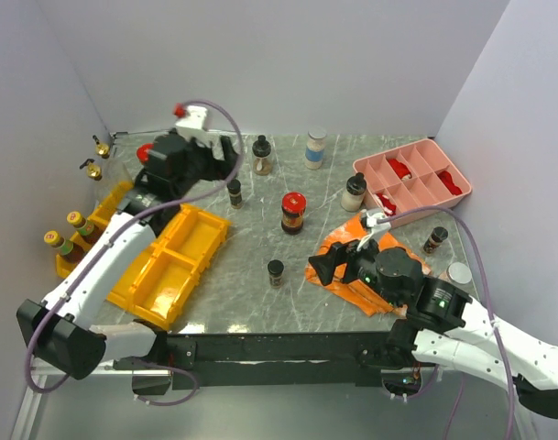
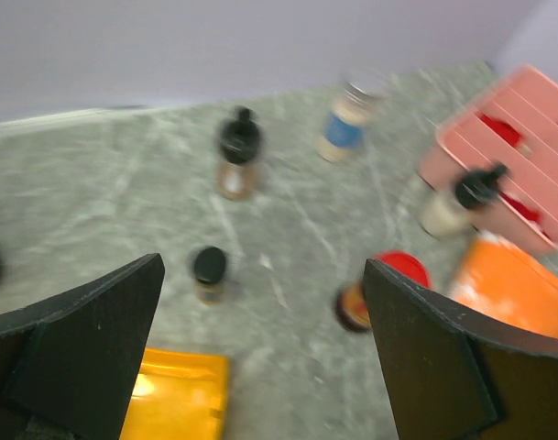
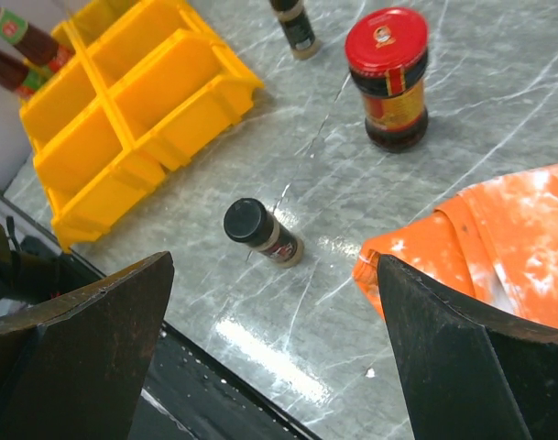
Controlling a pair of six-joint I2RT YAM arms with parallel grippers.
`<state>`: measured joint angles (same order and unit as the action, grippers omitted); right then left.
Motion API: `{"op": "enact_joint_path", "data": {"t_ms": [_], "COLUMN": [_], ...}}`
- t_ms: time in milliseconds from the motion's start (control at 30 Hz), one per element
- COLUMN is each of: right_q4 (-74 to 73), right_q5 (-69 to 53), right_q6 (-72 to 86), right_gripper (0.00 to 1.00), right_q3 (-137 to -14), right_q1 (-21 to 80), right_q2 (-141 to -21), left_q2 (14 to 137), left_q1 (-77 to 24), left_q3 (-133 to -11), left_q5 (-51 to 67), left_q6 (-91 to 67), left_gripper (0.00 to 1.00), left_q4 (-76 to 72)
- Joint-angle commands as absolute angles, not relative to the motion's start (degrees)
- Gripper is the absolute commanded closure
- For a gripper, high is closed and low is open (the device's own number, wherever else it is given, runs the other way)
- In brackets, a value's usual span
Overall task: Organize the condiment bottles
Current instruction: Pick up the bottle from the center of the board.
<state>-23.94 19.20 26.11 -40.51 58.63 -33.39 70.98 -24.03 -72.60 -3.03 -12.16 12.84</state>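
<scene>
**While both hands stand wide open and empty, the condiment bottles sit scattered over the surface**

Spread to its widest with nothing between the fingers, the right hand hangs over the left edge of an orange packet. Near it at 9 o'clock in the top view stands a small black-capped bottle. The red-lidded jar is farther off at 11 o'clock.

The left hand is just as open and holds nothing. A short dark bottle stands just beside it at 6 o'clock. At 3 o'clock come a black-topped bottle and then a blue-labelled jar. A pale black-topped bottle stands against the near corner of the pink divided tray. Two gold-spout bottles stand by the wall at 9 o'clock. Two yellow-capped bottles stand at 8 o'clock, at the outer edge of the yellow bins.
</scene>
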Motion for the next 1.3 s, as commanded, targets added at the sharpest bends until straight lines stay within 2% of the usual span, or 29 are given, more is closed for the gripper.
{"op": "enact_joint_path", "data": {"t_ms": [0, 267, 433, 833, 1267], "right_q4": [-25.31, -24.7, -23.12, -22.32, -20.74], "right_q5": [22.76, 20.57, 20.3, 19.69, 19.25], "right_q6": [27.69, 26.72, 25.93, 24.79, 23.38], "right_gripper": [0.0, 0.0, 0.0, 0.0, 0.0], "right_q3": [-42.36, -42.1, -40.43, -39.73, -39.46], "right_q1": [58.89, 58.89, 58.89, 58.89, 58.89], "right_q2": [-30.15, -24.79, -20.57, -18.9, -19.07], "left_q2": [71.98, 81.72, 87.97, 99.04, 105.2], "left_q1": [-30.93, -42.35, -45.78, -48.69, -48.69], "left_q3": [-72.16, -73.82, -76.29, -80.68, -80.69], "left_q5": [-7.29, -11.6, -12.39, -14.15, -15.73], "left_q6": [-13.97, -11.69, -10.37, -8.09, -8.35], "left_gripper": [0.03, 0.03, 0.04, 0.03, 0.01], "left_q4": [11.08, 8.61, 7.92, 7.21, 5.1]}}
